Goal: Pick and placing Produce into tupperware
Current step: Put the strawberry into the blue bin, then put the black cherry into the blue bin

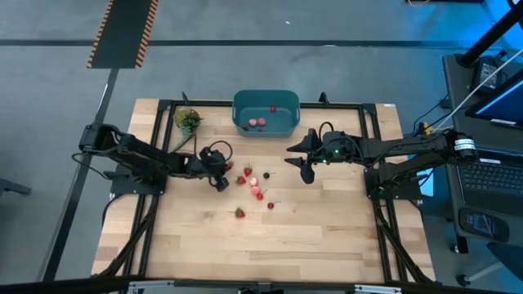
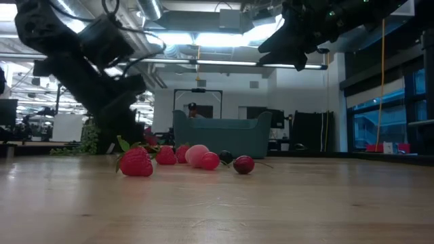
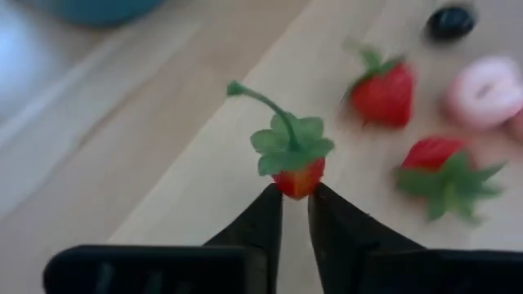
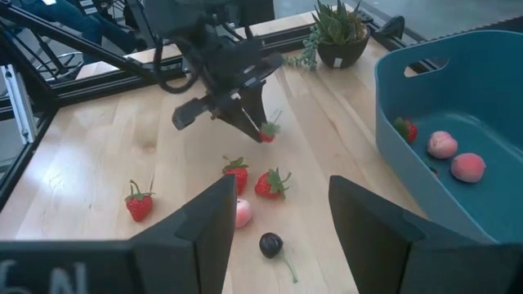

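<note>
Red between black: the left gripper (image 3: 294, 196) has its jaws pinched narrow on a small strawberry (image 3: 298, 175), green cap and curling stem pointing away from the fingertips, so the berry's long axis runs in line with the jaws. From the teal tupperware (image 1: 265, 122), that grip sits off to the left arm's side, just above the wooden surface (image 1: 310, 237), with the loose produce (image 1: 255, 186) scattered right next to it. A few pieces already lie in the tub. The right gripper (image 4: 278, 216) hovers high on the tub's other side, jaws parted and holding nothing. Judging by this, the left arm is the one placed to carry its berry across to the tupperware, a short trip over the rim.
</note>
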Robot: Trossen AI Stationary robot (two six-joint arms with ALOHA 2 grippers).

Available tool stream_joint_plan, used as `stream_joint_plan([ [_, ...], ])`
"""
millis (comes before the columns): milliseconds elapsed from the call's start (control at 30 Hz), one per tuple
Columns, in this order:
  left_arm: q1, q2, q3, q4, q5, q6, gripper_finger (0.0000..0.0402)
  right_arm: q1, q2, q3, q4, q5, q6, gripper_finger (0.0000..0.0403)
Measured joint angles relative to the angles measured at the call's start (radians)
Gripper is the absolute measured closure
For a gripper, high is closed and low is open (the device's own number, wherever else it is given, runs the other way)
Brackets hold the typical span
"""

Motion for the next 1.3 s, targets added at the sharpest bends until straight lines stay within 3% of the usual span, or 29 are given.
stream_joint_plan([
  [333, 0.0, -0.021, 0.121, -0.016, -0.003, 0.138, 0.0399, 0.0, 0.0, 0.0, -0.007, 0.0, 0.0, 0.0205],
  [933, 0.0, -0.021, 0.14, -0.052, -0.001, 0.14, 0.0349, 0.0, 0.0, 0.0, -0.007, 0.0, 0.0, 0.0205],
  [1300, 0.0, -0.021, 0.14, -0.055, 0.065, 0.181, 0.0251, 0.0, 0.0, 0.0, -0.006, 0.0, -0.003, 0.0205],
])
